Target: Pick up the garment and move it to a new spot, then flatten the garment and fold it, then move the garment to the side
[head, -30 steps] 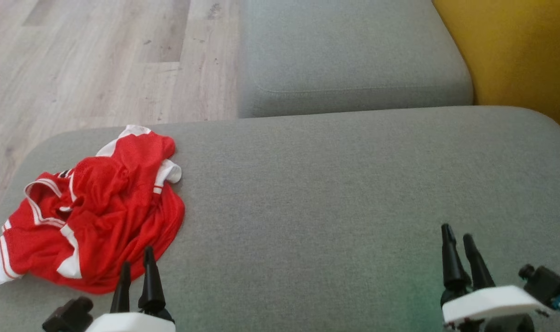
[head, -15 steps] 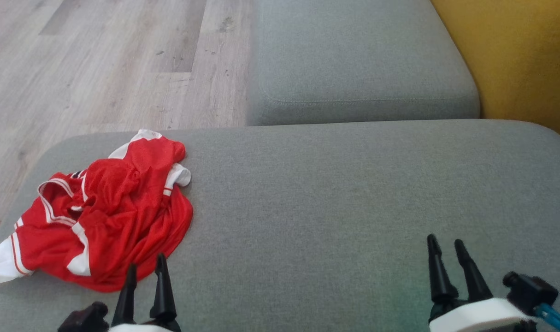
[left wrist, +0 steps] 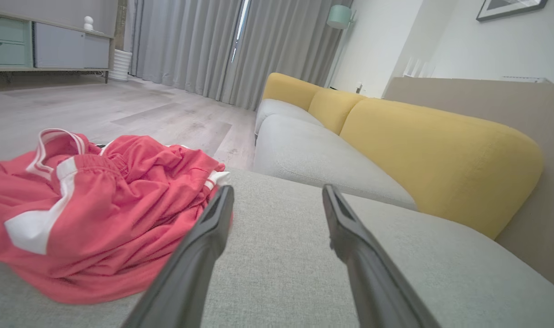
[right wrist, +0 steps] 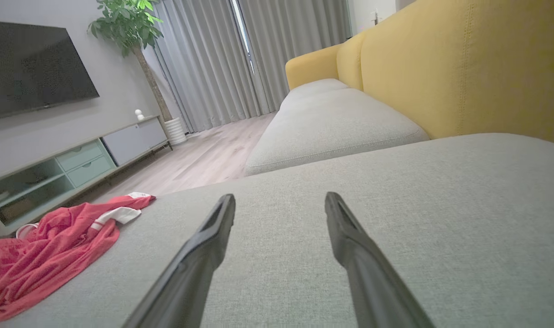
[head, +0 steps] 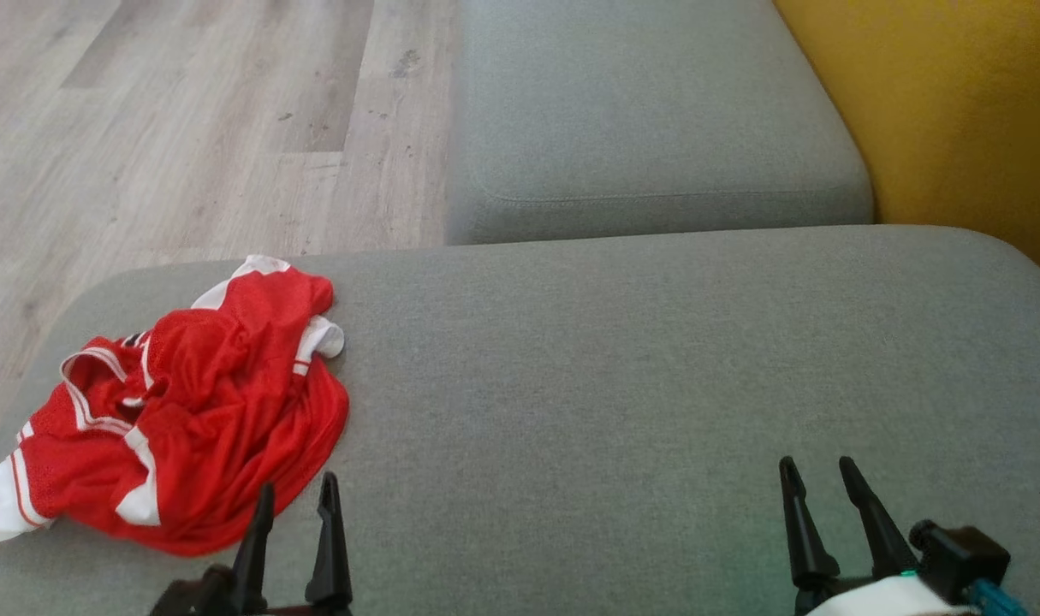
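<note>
Left fingers (head: 329, 547) spread, empty, right fingers (head: 802, 530) likewise

Grey-yellow sofa (head: 656, 359), wood floor (head: 186, 128), grey curtains (left wrist: 213, 45).

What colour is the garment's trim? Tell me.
White, on a red garment; clearest in the head view.

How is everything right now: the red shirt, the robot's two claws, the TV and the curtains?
garment: red, crumpled in a heap on the grey cushion, not held.
left gripper: open, empty, close beside the garment.
right gripper: open, empty, over bare cushion.
TV: screen dark.
curtains: drawn, with a narrow bright gap.
</note>
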### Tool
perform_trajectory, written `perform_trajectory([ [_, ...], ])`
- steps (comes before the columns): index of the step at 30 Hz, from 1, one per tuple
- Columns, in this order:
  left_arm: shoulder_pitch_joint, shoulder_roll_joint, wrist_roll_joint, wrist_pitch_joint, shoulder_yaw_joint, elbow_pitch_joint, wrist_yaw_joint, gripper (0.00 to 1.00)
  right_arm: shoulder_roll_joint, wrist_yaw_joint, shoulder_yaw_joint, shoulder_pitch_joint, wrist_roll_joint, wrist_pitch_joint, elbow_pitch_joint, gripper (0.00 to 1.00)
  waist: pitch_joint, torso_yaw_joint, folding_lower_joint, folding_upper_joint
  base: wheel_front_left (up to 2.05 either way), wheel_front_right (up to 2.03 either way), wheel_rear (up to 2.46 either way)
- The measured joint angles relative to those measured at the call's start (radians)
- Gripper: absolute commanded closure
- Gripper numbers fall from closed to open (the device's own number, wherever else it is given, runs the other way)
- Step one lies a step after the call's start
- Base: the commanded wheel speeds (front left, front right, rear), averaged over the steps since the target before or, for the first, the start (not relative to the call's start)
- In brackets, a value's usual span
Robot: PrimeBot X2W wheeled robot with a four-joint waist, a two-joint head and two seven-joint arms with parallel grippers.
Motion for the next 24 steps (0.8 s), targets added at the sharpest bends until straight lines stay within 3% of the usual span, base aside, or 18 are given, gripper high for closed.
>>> perform_trajectory([
  [14,0.007,0.002,0.162,-0.039,-0.027,-0.017,0.03,0.0,0.0,0.0,-0.022,0.011,-0.161,-0.043,-0.031,0.0,0.012,-0.011,0.0,0.0,0.0,0.0,0.0],
  [24,-0.004,0.003,0.291,-0.066,-0.052,-0.022,0.052,0.0,0.0,0.0,-0.03,0.01,-0.28,-0.072,-0.049,0.0,0.044,0.018,0.0001,0.0,0.0,0.0,0.0],
])
